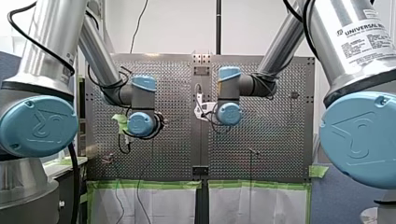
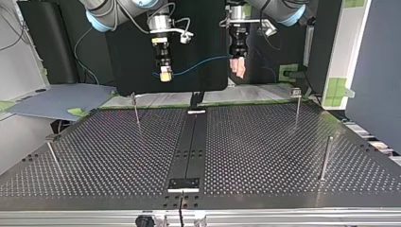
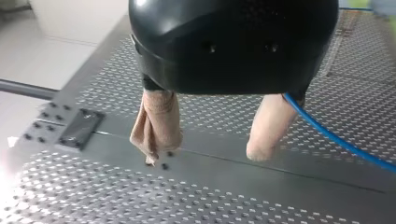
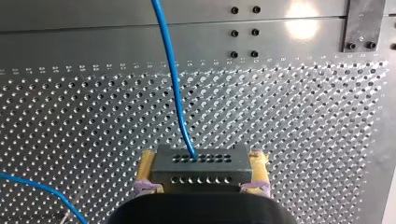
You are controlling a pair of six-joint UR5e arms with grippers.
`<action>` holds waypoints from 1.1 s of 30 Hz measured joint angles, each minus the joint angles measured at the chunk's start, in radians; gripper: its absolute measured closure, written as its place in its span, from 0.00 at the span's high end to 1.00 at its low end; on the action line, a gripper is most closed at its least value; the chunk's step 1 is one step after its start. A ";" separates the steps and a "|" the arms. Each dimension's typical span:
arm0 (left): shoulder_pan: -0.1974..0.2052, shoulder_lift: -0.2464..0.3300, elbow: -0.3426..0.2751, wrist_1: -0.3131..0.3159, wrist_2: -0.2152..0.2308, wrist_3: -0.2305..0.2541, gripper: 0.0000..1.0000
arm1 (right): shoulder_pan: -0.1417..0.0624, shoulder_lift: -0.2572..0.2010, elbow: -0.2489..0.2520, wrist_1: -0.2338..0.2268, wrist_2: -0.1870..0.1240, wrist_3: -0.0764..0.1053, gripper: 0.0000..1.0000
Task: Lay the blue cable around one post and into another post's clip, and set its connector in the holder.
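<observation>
In the top view my right gripper (image 2: 164, 74) hangs above the table's far edge at the view's left. Its yellow pads (image 4: 146, 169) are shut on a grey perforated connector (image 4: 201, 167). The blue cable (image 4: 172, 79) leaves the connector's top face. It runs across (image 2: 201, 63) toward my left gripper (image 2: 239, 68), which hangs level with the right one. My left gripper (image 3: 205, 156) is open, with nothing between its beige fingers (image 3: 156, 126). The cable (image 3: 336, 140) passes just outside one finger. Both grippers are hidden behind the wrists in the front view.
Thin posts stand on the perforated table (image 2: 265, 156): one far left (image 2: 135, 109), one near left (image 2: 52, 151), one far right (image 2: 297, 104) and one near right (image 2: 325, 158). A dark centre strip carries a black plate (image 2: 184, 183) near the front edge.
</observation>
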 joint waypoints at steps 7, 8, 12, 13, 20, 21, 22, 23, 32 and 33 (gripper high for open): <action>0.019 0.057 0.056 -0.058 0.004 -0.024 1.00 | -0.001 -0.002 -0.037 0.054 -0.004 -0.002 0.09; 0.022 0.065 0.062 -0.065 0.004 -0.026 1.00 | -0.002 -0.003 -0.040 0.059 -0.004 -0.002 0.09; 0.039 0.101 0.079 -0.101 0.005 -0.029 1.00 | -0.007 -0.014 -0.051 0.076 -0.006 -0.003 0.09; 0.045 0.109 0.081 -0.109 0.006 -0.028 1.00 | -0.009 -0.018 -0.056 0.082 -0.007 -0.004 0.09; 0.105 0.174 0.084 -0.174 0.052 -0.047 1.00 | -0.015 -0.037 -0.097 0.131 -0.009 -0.015 0.09; 0.116 0.185 0.084 -0.185 0.062 -0.056 1.00 | -0.016 -0.039 -0.107 0.142 -0.012 -0.017 0.09; 0.125 0.194 0.085 -0.194 0.071 -0.061 1.00 | -0.016 -0.040 -0.114 0.149 -0.015 -0.018 0.09; 0.134 0.203 0.085 -0.203 0.080 -0.066 1.00 | -0.016 -0.040 -0.121 0.155 -0.018 -0.019 0.09; 0.219 0.284 0.088 -0.288 0.165 -0.100 1.00 | -0.017 -0.042 -0.195 0.225 -0.077 -0.061 0.09; 0.229 0.289 0.089 -0.298 0.175 -0.101 1.00 | -0.016 -0.042 -0.203 0.231 -0.080 -0.064 0.09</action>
